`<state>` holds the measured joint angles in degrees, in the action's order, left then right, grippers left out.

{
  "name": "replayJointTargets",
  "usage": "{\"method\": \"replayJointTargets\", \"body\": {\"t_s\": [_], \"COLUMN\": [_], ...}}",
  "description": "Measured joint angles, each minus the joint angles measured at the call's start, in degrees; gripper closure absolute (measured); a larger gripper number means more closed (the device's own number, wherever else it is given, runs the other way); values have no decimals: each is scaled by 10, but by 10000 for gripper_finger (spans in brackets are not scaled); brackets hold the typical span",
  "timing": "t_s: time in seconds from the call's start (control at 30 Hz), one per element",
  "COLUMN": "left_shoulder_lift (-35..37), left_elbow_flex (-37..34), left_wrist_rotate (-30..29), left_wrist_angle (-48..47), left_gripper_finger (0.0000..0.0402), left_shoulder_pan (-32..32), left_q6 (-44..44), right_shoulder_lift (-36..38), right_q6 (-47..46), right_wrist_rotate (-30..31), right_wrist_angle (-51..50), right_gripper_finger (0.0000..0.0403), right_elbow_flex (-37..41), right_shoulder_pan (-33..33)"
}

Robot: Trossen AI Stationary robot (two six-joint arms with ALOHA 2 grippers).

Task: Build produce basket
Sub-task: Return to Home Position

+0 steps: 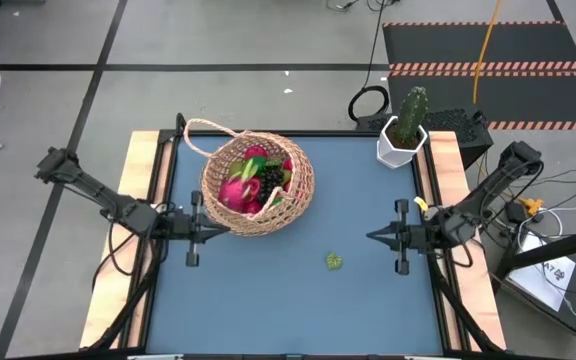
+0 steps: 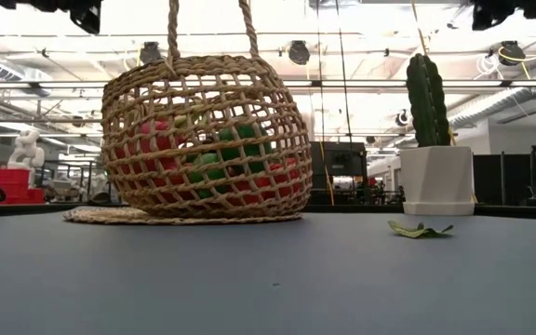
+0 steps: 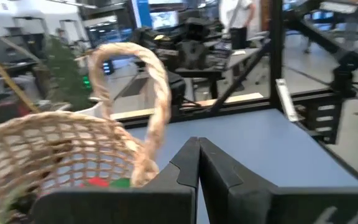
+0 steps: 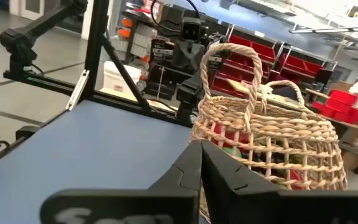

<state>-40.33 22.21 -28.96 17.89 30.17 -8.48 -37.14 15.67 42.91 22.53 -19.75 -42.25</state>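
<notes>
The round tan wicker basket [image 1: 258,184] stands on the blue table [image 1: 298,300], left of centre, its loop handle [image 1: 208,135] lying toward the far left. Inside it lies the produce [image 1: 253,180]: pink dragon fruit, red and green fruits, dark grapes. A small green piece [image 1: 335,262] lies alone on the table, right of the basket. My left gripper [image 1: 223,229] is shut, just left of the basket's near side, touching nothing. My right gripper [image 1: 372,237] is shut near the table's right edge, with nothing between its fingers.
A green cactus in a white hexagonal pot [image 1: 403,135] stands at the far right corner. A flat woven mat [image 2: 138,216] lies under the basket's left side. Bare table spreads between the basket and my right gripper and along the near edge.
</notes>
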Motion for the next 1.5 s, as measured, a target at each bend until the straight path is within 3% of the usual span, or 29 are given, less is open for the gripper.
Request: {"method": "replayJointTargets", "body": {"t_s": [0.17,0.47,0.67,0.8,1.03,1.5], "left_shoulder_lift": [0,0,0,0,0,4], "left_elbow_flex": [-30,-63,-104,-132,-171,-217], "left_wrist_rotate": [65,119,142,151,168,178], "left_wrist_angle": [27,43,107,132,177,230], "left_gripper_finger": [398,395,395,394,394,395], "left_shoulder_pan": [-28,-74,-98,-111,-135,-156], "left_q6": [16,28,28,26,26,17], "right_shoulder_lift": [37,53,53,53,58,74], "right_q6": [-1,-1,2,9,30,26], "right_wrist_rotate": [-34,-141,-153,-193,-194,-194], "right_wrist_angle": [0,46,70,90,158,150], "right_gripper_finger": [402,402,403,403,403,403], "right_elbow_flex": [32,90,123,143,185,188], "right_shoulder_pan": [32,89,117,133,145,149]}}
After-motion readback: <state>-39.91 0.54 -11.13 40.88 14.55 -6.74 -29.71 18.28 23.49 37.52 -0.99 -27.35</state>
